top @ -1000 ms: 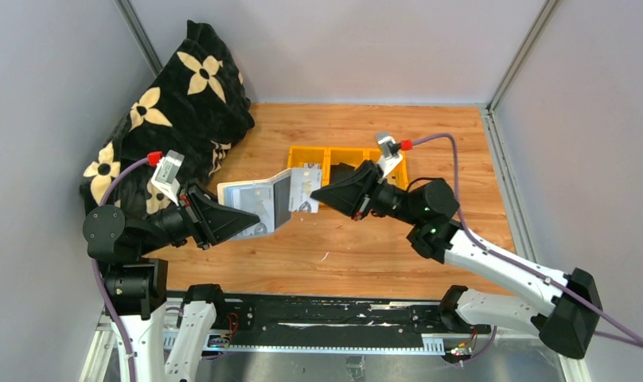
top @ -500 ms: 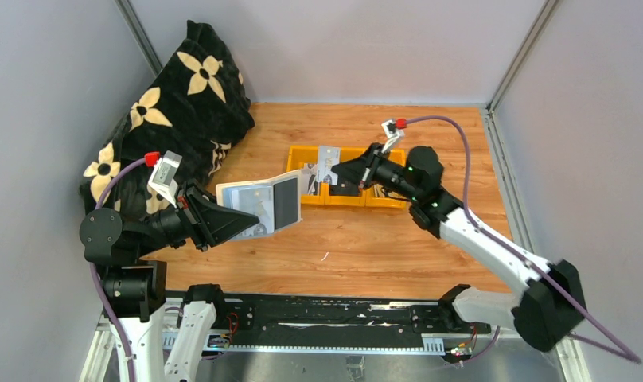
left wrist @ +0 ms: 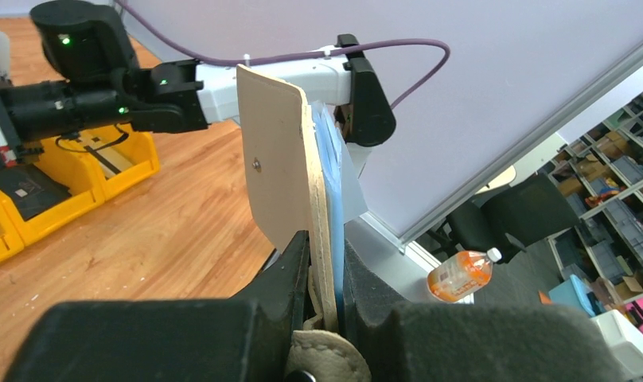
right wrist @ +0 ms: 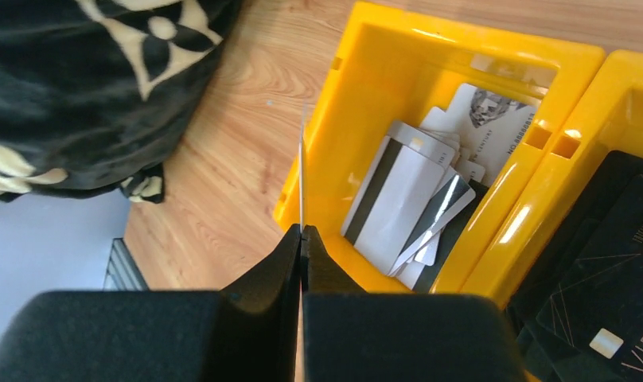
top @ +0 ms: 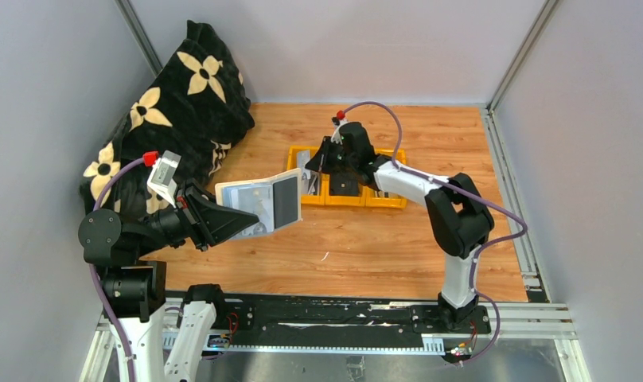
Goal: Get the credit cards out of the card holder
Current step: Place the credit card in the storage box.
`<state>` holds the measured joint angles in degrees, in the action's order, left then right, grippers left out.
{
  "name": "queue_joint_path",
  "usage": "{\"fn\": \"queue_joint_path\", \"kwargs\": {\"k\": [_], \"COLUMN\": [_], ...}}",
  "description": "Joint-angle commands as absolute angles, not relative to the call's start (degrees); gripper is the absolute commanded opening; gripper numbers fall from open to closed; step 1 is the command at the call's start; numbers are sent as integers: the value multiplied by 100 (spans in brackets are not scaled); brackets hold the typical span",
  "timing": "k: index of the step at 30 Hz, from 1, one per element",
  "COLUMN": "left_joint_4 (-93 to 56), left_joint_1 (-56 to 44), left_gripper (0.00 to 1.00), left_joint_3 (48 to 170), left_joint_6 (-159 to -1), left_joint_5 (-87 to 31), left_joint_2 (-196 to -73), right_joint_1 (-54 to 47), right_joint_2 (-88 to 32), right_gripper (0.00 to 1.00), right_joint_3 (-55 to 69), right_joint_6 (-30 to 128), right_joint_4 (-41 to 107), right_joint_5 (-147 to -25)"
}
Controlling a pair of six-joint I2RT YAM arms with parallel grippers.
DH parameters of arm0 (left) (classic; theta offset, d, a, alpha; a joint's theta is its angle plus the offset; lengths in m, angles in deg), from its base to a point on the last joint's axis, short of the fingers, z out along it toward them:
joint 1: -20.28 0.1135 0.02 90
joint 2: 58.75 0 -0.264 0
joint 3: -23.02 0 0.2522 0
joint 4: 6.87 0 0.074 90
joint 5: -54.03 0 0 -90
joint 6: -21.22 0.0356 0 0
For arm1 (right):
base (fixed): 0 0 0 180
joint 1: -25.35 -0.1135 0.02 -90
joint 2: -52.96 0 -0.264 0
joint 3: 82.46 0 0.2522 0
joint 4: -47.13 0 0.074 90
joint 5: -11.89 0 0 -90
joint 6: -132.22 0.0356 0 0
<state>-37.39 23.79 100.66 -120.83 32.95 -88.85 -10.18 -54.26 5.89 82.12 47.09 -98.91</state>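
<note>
My left gripper (top: 249, 220) is shut on the card holder (top: 259, 207) and holds it open above the table at centre left, pale inside facing up. In the left wrist view the card holder (left wrist: 282, 163) stands edge-on, beige outside and blue lining, clamped between my fingertips (left wrist: 296, 263). My right gripper (top: 317, 162) is shut on one credit card (top: 304, 167) over the left yellow bin (top: 294, 154). In the right wrist view that card (right wrist: 302, 171) is edge-on above the gripper (right wrist: 302, 233). Several credit cards (right wrist: 410, 203) lie in that bin (right wrist: 461, 48).
The middle yellow bin (right wrist: 621, 79) holds black cards (right wrist: 601, 274). A black blanket with cream flowers (top: 175, 103) is heaped at the back left, also in the right wrist view (right wrist: 103, 72). Grey walls enclose the table on three sides.
My right gripper has carried a card from the card holder back and to the left, over the left yellow bin. The left gripper and the card holder have hardly moved.
</note>
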Motion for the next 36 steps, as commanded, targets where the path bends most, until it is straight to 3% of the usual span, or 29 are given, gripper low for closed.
{"fn": "queue_joint_path", "kwargs": {"k": [1,7,13,23,28,30,31,36], "left_joint_4": [-3565,-3533,-3522,-3524,-3411,-3286,-3257,-2980], "left_joint_1": [2358,2362,2358,2362,2361,2361,2362,2361], "left_gripper": [6,6,6,5,5,5,5,4], "left_joint_3": [10244,10269,10299,10333,10331,10332,10346,10331], "left_joint_6": [-12031,-12021,-12031,-12024,-12109,-12223,-12246,-12439], "left_joint_5": [3267,3314,3320,3348,3258,3193,3154,2944], "left_joint_2": [-8863,-8888,-8880,-8849,-8862,-8863,-8855,-8837], "right_joint_1": [-1253,-1490,-1661,-1774,-1787,-1788,-1787,-1797], "right_joint_2": [-5796,-6251,-6240,-5611,-4462,-3738,-3389,-1789], "right_gripper": [0,0,14,23,46,66,70,74], "right_joint_3": [1003,1383,1399,1308,717,209,-123,-1883], "right_joint_6": [8043,8016,8031,7726,7830,8142,8252,9578], "right_joint_4": [4297,3972,3850,3472,4076,4789,5069,7917], "right_joint_5": [-9320,-8976,-8563,-7818,-8428,-8962,-9114,-9911]}}
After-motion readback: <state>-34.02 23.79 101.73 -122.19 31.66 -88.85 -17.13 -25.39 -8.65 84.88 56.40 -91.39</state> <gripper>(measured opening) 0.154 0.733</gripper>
